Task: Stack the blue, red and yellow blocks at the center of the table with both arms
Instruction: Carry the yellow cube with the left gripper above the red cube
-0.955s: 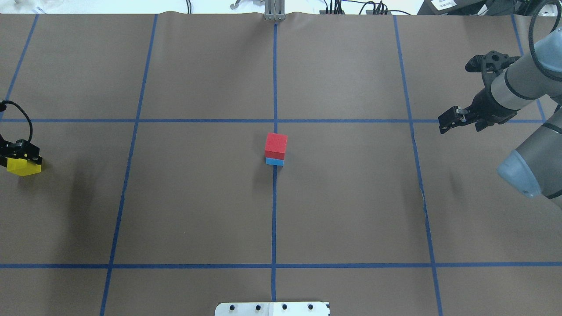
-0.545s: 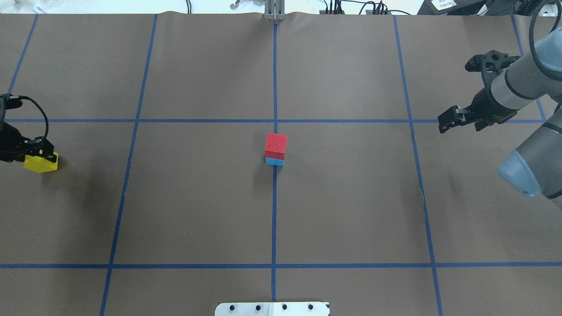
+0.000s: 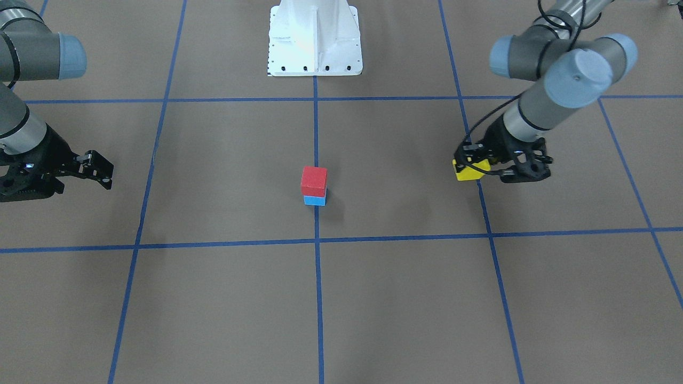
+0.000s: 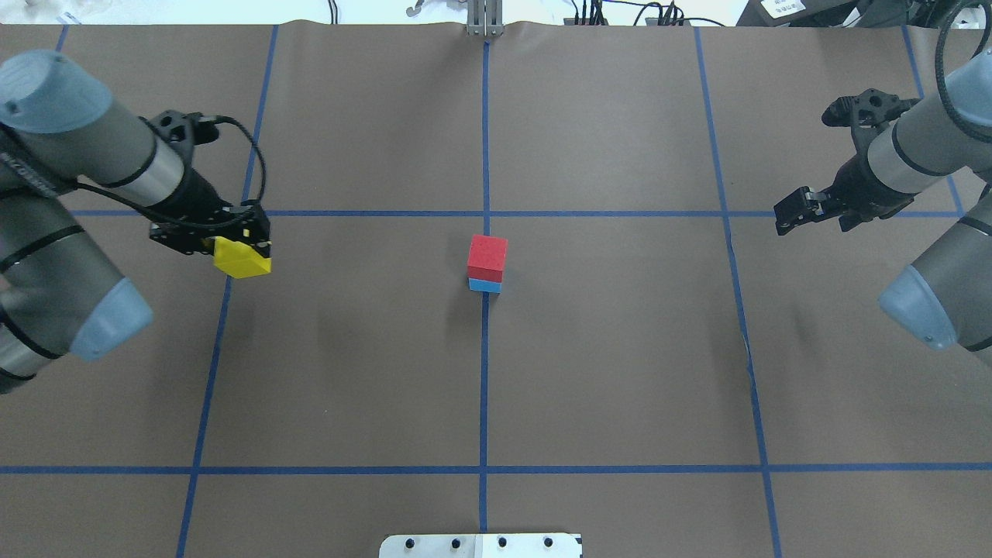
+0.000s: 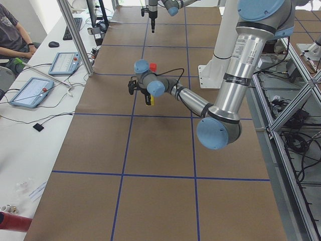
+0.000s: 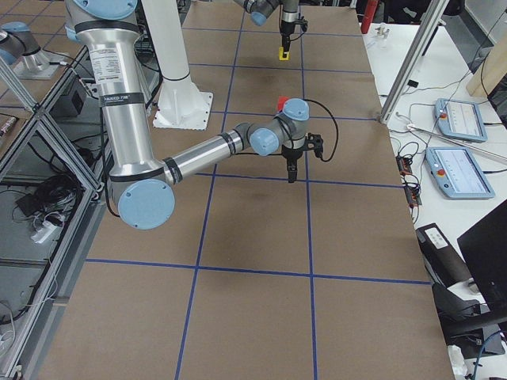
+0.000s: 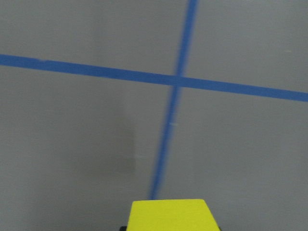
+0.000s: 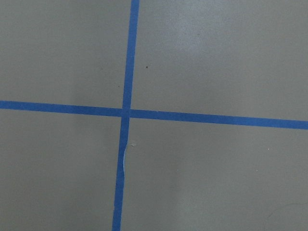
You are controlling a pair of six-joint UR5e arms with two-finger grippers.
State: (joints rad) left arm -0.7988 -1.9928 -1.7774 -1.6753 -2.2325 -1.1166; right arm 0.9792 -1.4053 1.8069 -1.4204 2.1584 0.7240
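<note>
A red block [image 4: 487,256] sits on a blue block [image 4: 484,285] at the table's centre, and the stack also shows in the front view, red block [image 3: 314,181] over blue block [image 3: 314,200]. My left gripper [image 4: 236,249] is shut on a yellow block [image 4: 242,261] and holds it above the table, well left of the stack. The yellow block fills the bottom edge of the left wrist view [image 7: 171,215]. My right gripper [image 4: 790,215] hangs open and empty at the far right, also seen in the front view [image 3: 98,170].
Blue tape lines [image 4: 484,372] divide the brown table cover into squares. The white robot base plate [image 4: 480,545] lies at the near edge. A metal clamp [image 4: 485,27] stands at the far edge. Tablets [image 5: 30,91] lie on a side desk.
My left arm has swung right from the table's left edge toward the centre, carrying the yellow block. The right arm and the red-on-blue stack have not moved.
</note>
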